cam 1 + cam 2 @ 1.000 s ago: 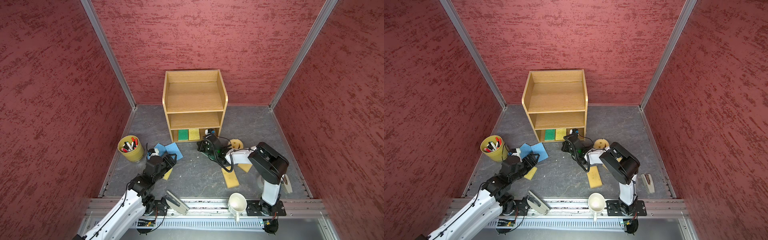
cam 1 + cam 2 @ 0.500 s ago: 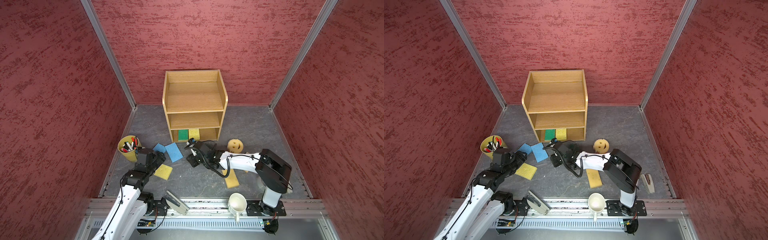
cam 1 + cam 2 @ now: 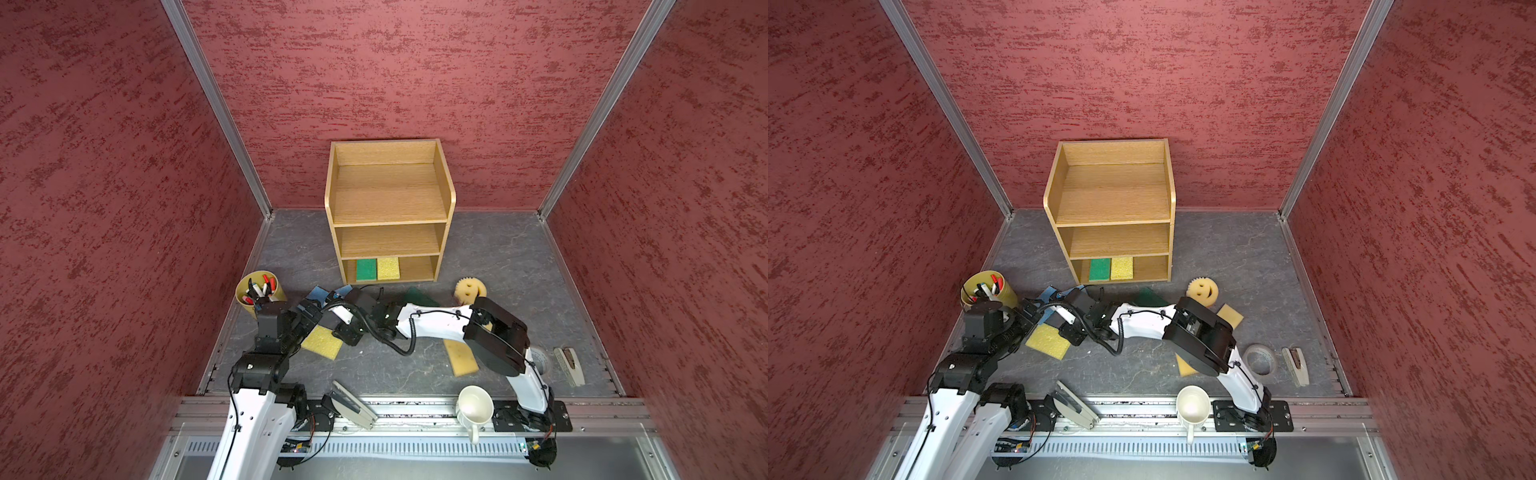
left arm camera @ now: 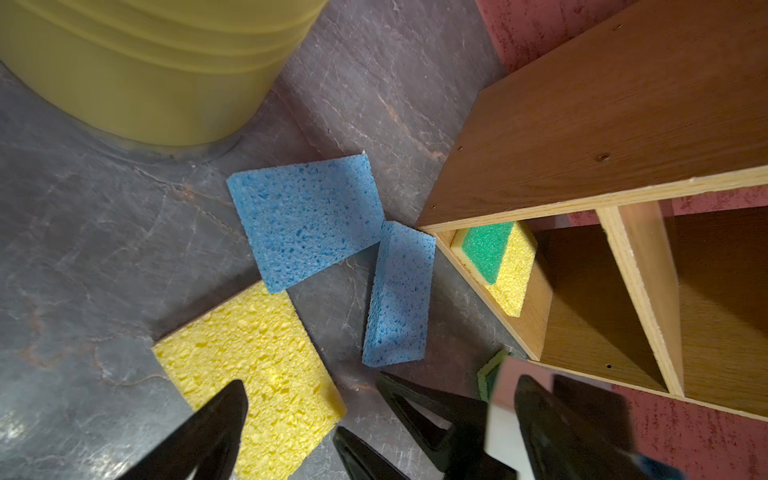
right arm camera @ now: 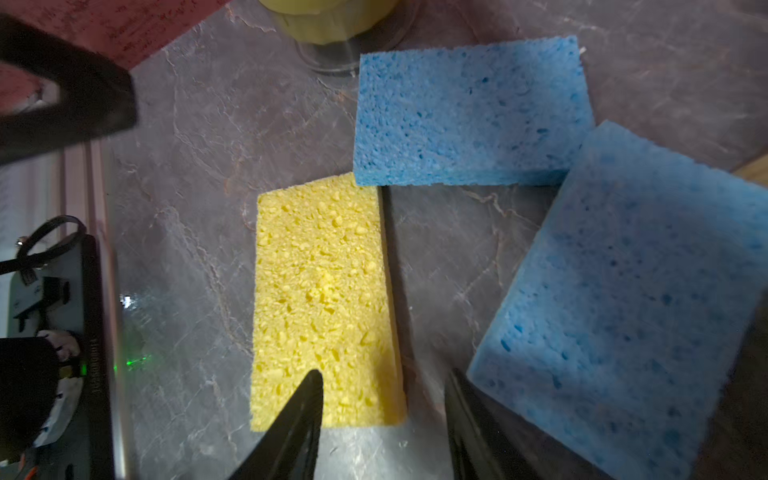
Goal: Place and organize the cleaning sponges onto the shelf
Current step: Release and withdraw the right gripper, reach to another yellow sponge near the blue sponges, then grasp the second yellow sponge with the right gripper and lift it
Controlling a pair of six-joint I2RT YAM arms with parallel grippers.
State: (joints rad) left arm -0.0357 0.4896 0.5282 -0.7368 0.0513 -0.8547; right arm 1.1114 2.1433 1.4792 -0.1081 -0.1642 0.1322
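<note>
Hovering empty and spread wide, the left hand (image 4: pixel 289 409) faced a soft, light yellow rectangular foam sponge (image 4: pixel 249 357), seemingly best pinched widthwise.

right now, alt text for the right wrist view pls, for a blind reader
The right gripper, open and empty, hangs over a grey table between a yellow sponge and a blue sponge. A second blue sponge meets the yellow one's corner, near a yellow cup.
</note>
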